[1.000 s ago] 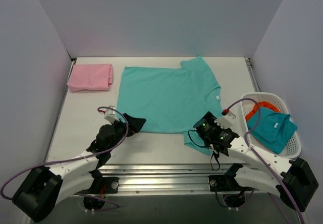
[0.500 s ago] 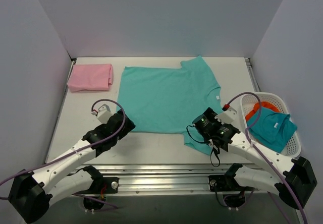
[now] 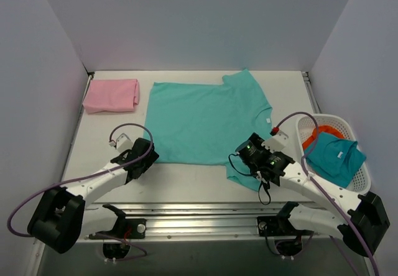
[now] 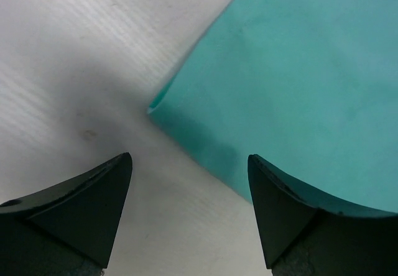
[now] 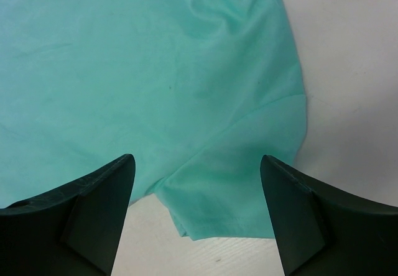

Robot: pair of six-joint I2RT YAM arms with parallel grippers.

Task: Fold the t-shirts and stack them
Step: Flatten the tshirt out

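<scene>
Left gripper (image 4: 189, 158) wide open over hem corner of turquoise t-shirt (image 4: 298, 71); bare table (image 4: 62, 52) beside. Right gripper (image 5: 197, 158) wide open over sleeve (image 5: 242, 176).

Top external: fixed, high behind the arm bases at the bottom of frame, angled down and forward; takes in the whole table (image 3: 193, 179) from afar. Left wrist: close, looking down past the left gripper (image 4: 189, 156) at a corner of the turquoise t-shirt (image 4: 298, 83). Right wrist: equally close, past the right gripper (image 5: 197, 158), over that shirt's sleeve. All three views share this shirt.
</scene>
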